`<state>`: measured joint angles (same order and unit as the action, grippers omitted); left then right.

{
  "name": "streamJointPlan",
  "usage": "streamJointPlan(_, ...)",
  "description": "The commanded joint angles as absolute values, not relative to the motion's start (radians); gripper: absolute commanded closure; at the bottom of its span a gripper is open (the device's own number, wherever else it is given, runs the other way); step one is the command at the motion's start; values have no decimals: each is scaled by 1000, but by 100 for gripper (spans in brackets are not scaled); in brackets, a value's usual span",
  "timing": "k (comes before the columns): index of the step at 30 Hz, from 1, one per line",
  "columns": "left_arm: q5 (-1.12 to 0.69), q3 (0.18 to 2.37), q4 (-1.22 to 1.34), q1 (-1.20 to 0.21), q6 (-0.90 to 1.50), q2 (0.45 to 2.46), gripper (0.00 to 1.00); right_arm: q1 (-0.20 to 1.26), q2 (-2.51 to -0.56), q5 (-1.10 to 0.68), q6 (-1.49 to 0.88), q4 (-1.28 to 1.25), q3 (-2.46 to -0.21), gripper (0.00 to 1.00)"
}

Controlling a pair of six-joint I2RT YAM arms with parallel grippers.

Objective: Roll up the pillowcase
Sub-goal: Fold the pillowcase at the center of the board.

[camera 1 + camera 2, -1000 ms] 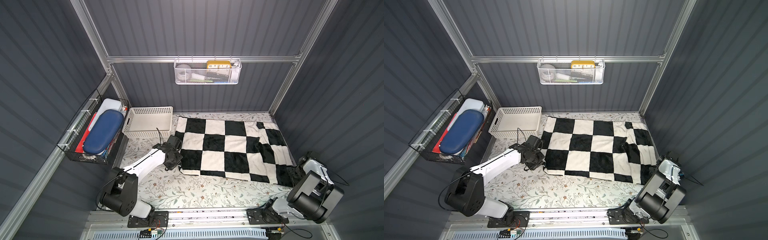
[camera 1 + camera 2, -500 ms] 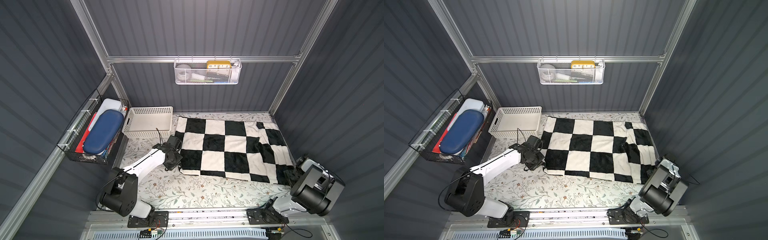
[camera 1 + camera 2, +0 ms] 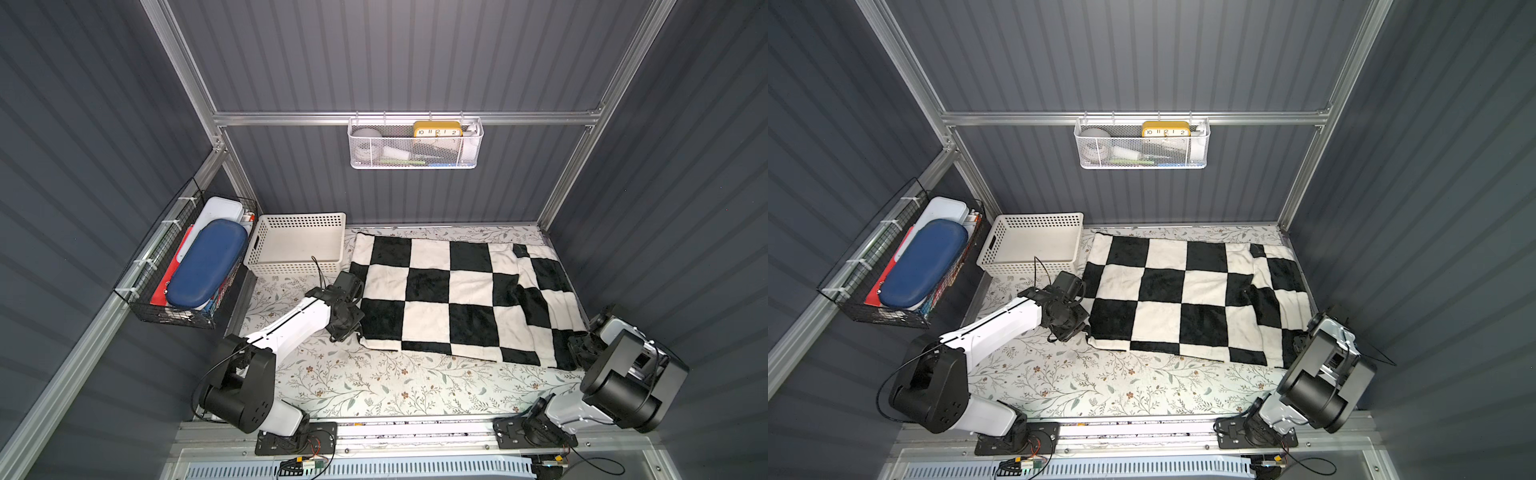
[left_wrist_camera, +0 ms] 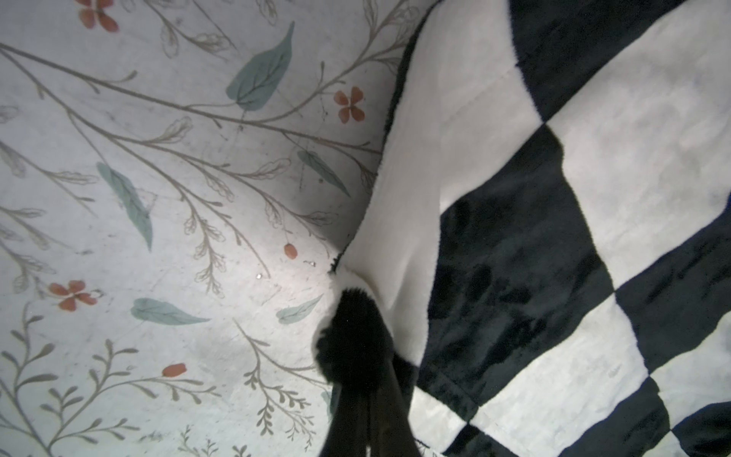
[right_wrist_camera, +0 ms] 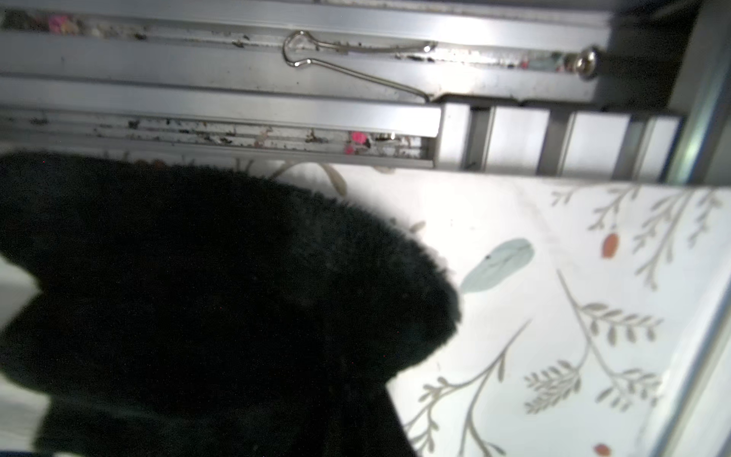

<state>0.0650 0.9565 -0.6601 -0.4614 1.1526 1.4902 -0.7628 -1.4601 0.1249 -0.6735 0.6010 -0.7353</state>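
The pillowcase [image 3: 457,291] [image 3: 1183,291] lies spread on the table in both top views, black and cream checks, its right part folded over itself. My left gripper [image 3: 355,332] [image 3: 1086,330] sits at its near left corner. In the left wrist view that gripper [image 4: 366,395] is shut on a bunched black tuft of the pillowcase [image 4: 514,237]. My right gripper [image 3: 575,353] [image 3: 1296,345] is at the near right corner. The right wrist view shows black plush of the pillowcase [image 5: 237,277] gathered at the right gripper [image 5: 356,419], which is shut on it; the fingers are barely distinguishable from the dark cloth.
A cream perforated basket [image 3: 297,245] stands at the back left, just beside the pillowcase's far left corner. A wire wall basket [image 3: 166,291] holds a blue case. A white mesh basket [image 3: 415,141] hangs on the back wall. The floral table covering [image 3: 395,382] shows in front. A metal rail [image 5: 237,107] runs close by the right gripper.
My right arm has shifted slightly at the near right corner and its jaws have closed on the pillowcase. The left arm has not moved.
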Motion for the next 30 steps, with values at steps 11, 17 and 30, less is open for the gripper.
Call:
streamJointPlan(11,115,998,-831,-463,1208,1257,100,-682,-1226,45,-641,939,-849,100)
streamJointPlan(17,176,1090,-895,-463,1216,1194,100,-600,-1223,17,-619,1017,-1026,100)
streamJointPlan(30,181,1408,-670,-363,1033,1515,100,-588,-1405,-89,-689,835,-1262,100)
